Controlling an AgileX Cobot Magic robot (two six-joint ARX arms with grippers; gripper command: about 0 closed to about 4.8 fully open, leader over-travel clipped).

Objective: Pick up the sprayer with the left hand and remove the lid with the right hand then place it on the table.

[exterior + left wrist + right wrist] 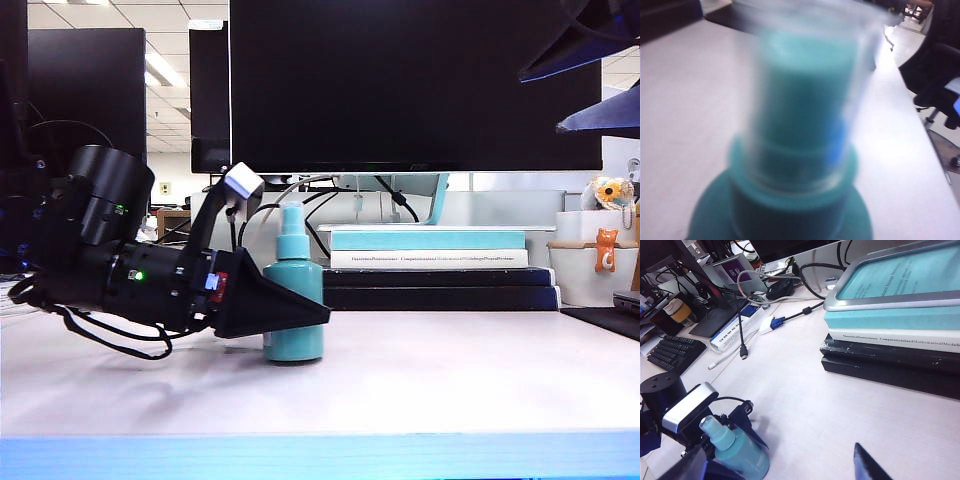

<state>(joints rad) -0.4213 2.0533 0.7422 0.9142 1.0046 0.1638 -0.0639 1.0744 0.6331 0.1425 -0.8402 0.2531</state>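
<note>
Standing upright on the table (450,380), is it, that sprayer (295,265)? asks the first observer.

It is, answers the second. The teal bottle has its base flat on the pale desk top, in front of the stack of books (430,262) and below the dark monitor (400,80).

And the left gripper (305,315)?

It lies low over the table and reaches in from the left of the exterior view. One black finger crosses the front of the bottle's lower body, and the right wrist view shows dark fingers on both sides of the bottle. Whether they press on the plastic or merely flank it, the second observer cannot tell.

What of the lid (805,100)?

The clear cap is still on the nozzle. The left wrist view looks at it from very close, blurred, with the teal nozzle showing through its wall and the bottle's shoulder just past it.

Where is the right gripper (600,85)?

High at the upper right edge of the exterior view, well apart from the sprayer. Its two dark fingers are spread with nothing between them, so it is plainly empty. Its own camera looks across the table at the books, some cables and a keyboard (670,352), and sees the sprayer with the left arm at the frame's edge.
</note>
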